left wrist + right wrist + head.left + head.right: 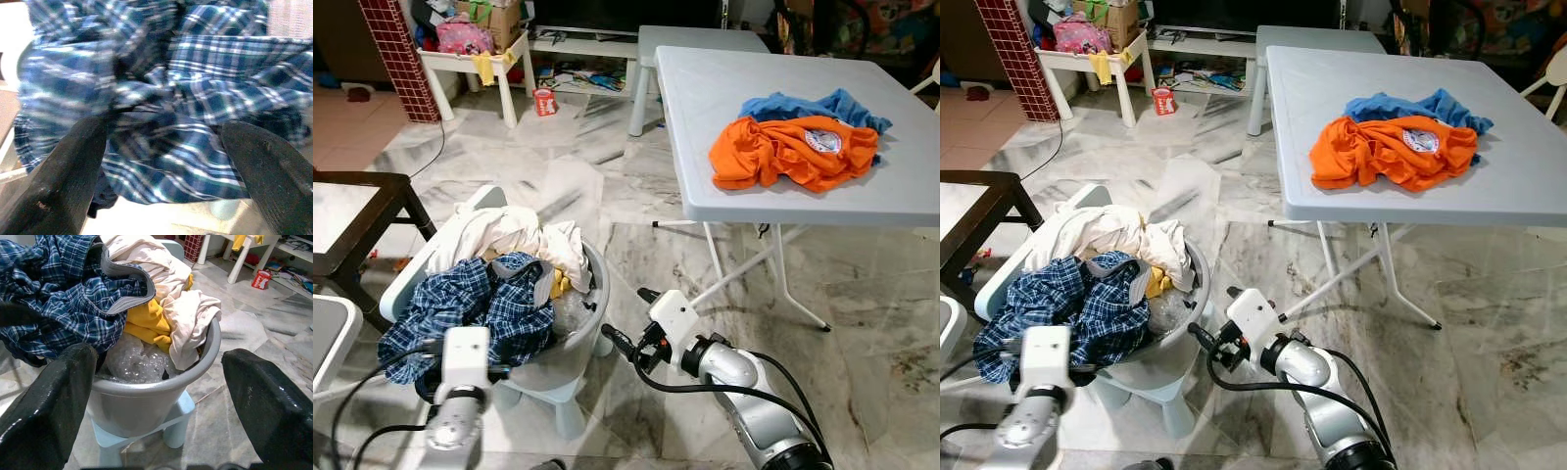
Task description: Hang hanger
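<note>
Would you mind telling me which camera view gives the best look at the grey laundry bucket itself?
The right wrist view: the grey bucket shows its rim, wall and base on a pale blue stool, with clothes spilling over. In the eye views the blue plaid shirt and white cloth cover most of it. The left wrist view faces the plaid shirt, not the bucket.

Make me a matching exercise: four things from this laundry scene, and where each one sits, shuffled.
Things:
1. orange shirt
2. plaid shirt
3. grey bucket
4. red can

Places:
A. on the small pale blue stool
B. on the floor by the white side table
C. on the folding table
D. draped over the bucket's rim

Pairs: 1-C, 2-D, 3-A, 4-B
</note>
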### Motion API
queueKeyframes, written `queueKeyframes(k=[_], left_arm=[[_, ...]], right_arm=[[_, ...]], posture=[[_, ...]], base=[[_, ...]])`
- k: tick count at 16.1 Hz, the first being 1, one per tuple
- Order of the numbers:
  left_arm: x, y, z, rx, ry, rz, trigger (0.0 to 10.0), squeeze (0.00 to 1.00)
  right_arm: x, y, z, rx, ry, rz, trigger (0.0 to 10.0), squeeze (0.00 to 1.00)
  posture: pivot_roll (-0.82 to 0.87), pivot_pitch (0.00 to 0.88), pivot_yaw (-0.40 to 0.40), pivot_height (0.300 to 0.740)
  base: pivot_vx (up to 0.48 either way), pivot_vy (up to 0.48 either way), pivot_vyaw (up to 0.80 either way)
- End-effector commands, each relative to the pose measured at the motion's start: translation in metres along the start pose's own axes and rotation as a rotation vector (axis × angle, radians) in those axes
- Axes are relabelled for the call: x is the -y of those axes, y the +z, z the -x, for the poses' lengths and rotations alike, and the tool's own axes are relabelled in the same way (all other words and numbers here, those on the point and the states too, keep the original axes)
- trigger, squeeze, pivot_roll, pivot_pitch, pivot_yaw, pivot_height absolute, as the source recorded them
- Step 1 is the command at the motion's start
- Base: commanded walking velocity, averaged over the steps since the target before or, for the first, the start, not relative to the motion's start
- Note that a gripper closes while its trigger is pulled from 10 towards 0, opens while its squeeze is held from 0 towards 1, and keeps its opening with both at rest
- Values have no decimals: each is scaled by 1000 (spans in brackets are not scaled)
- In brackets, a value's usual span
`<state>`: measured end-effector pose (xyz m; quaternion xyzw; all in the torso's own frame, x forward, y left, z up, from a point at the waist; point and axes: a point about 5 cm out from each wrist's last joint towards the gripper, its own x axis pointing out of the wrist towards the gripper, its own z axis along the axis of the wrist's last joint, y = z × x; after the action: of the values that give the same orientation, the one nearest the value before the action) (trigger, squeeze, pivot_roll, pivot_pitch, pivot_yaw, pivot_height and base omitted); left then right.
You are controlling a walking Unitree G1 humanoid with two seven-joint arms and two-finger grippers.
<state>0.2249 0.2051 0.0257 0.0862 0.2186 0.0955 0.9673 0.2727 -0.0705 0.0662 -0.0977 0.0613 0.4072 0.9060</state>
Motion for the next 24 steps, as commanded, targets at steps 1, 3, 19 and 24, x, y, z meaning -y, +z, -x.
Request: queueKeyframes(k=[1, 3, 19, 24], left_arm=[[0, -1, 3, -16, -4, -14, 10000, 1000], [-1, 0, 8, -24, -3, -17, 10000, 1000], [-9, 56, 13, 285, 59, 3, 10000, 0], [-8, 55, 11, 271, 58, -3, 10000, 0]], right_arm=[[3, -2, 1, -9, -16, -8, 10000, 0], [3, -2, 1, -9, -17, -7, 10000, 0], [2, 0, 3, 10, 8, 9, 10000, 0], [-3, 1, 3, 15, 37, 6, 10000, 0]], posture=[[72, 78, -32, 740], [72, 78, -32, 740], [68, 76, -34, 740], [70, 77, -36, 740]], base=[[0, 0, 0], [0, 0, 0], [0, 0, 0], [0, 0, 480]])
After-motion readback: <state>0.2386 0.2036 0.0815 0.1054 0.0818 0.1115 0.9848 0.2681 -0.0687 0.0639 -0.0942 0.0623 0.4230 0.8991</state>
